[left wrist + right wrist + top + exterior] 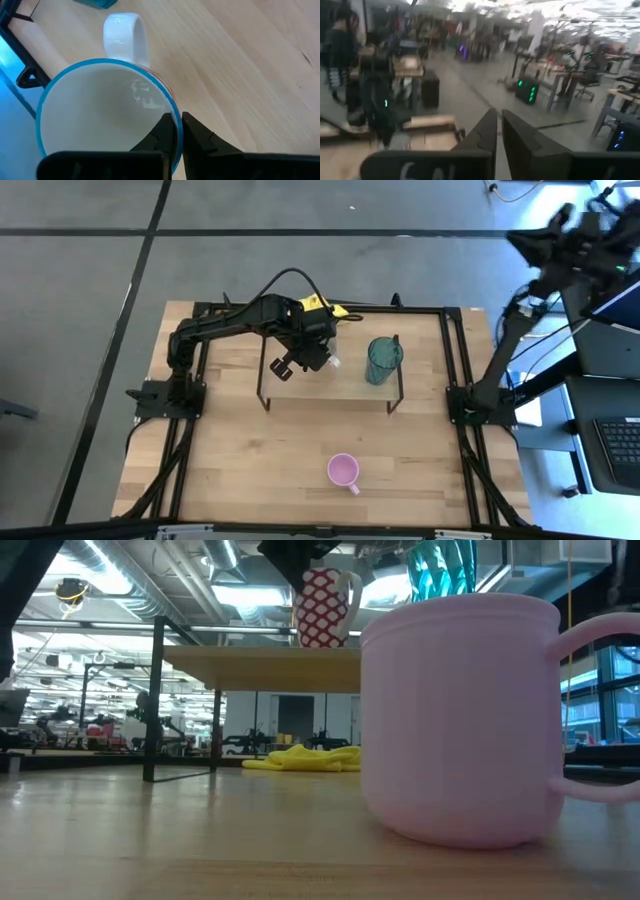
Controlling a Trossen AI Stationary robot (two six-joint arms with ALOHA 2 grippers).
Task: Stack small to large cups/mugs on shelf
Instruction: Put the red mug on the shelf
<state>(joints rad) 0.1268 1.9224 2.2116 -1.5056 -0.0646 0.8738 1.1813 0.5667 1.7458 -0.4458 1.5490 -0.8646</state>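
A white mug with a red pattern and a blue rim (322, 608) stands upright on the wooden shelf (340, 385), near its left half. My left gripper (178, 131) is over it and shut on its rim. The white handle (125, 35) points sideways from the fingers. A teal translucent cup (383, 360) stands on the shelf's right part. A pink mug (343, 471) stands upright on the table in front of the shelf and fills the low view (460, 720). My right gripper (499, 135) is shut and empty, raised beyond the table's far right corner. My left gripper pinches the mug's rim wall (175, 117) about a quarter turn round from the handle. One finger (162, 135) is inside the mug and one (200, 140) is outside. The fingers come from above, pointing down. The mug is upright with its base at the shelf board (260, 668).
A yellow cloth (300, 758) lies on the table behind the shelf, partly under my left arm in the high view (340, 310). The shelf's thin dark legs (158, 700) stand on the tabletop. Bare wood lies to the left and right of the pink mug.
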